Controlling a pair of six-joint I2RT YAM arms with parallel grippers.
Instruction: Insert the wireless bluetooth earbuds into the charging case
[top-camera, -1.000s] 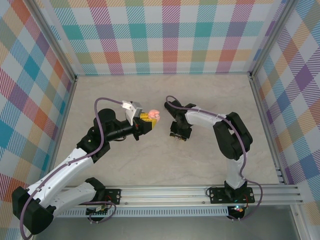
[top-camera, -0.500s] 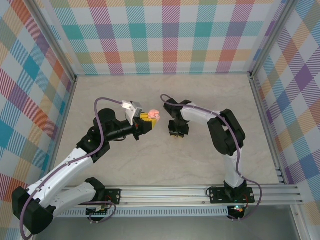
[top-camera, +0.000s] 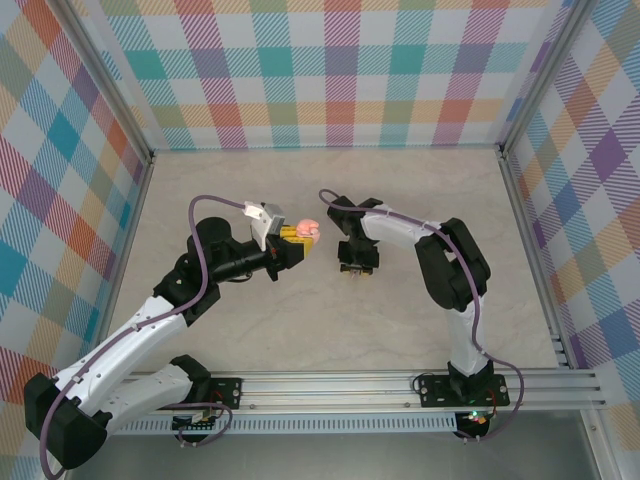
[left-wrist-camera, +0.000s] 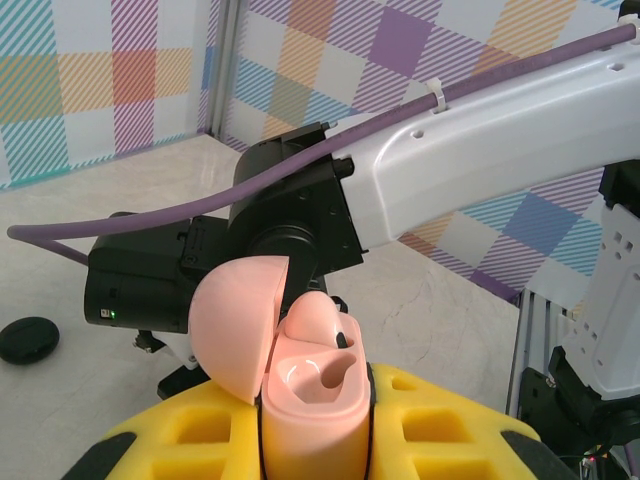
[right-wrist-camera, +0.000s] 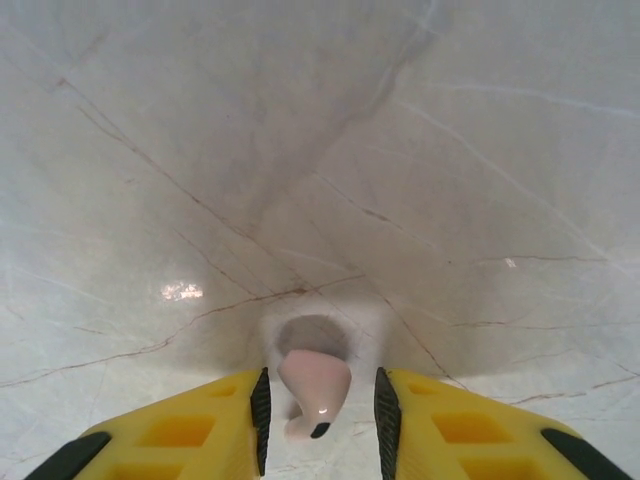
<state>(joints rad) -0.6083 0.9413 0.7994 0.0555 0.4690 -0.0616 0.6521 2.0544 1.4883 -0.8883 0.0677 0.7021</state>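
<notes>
The left gripper (top-camera: 297, 236) is clamped on the open pink case (left-wrist-camera: 300, 435), its yellow fingers (left-wrist-camera: 450, 425) pressed to both sides, at centre frame in the top view. The lid (left-wrist-camera: 235, 325) tips back to the left. One pink earbud (left-wrist-camera: 318, 322) sits in the case beside an empty socket (left-wrist-camera: 322, 375).

The right gripper (right-wrist-camera: 320, 410) points down at the table (top-camera: 400, 190), just right of the case, jaws partly apart. A second pink earbud (right-wrist-camera: 312, 382) lies between its pads (right-wrist-camera: 262, 410) at the bottom of the wrist view, with a slim gap showing on each side; whether it is gripped cannot be told.

The table is pale, veined marble. A black puck (left-wrist-camera: 27, 338) rests on it at the left edge of the left wrist view. Bright plaid walls (top-camera: 340, 70) close in three sides, and a metal rail (top-camera: 330, 385) runs along the bottom.
</notes>
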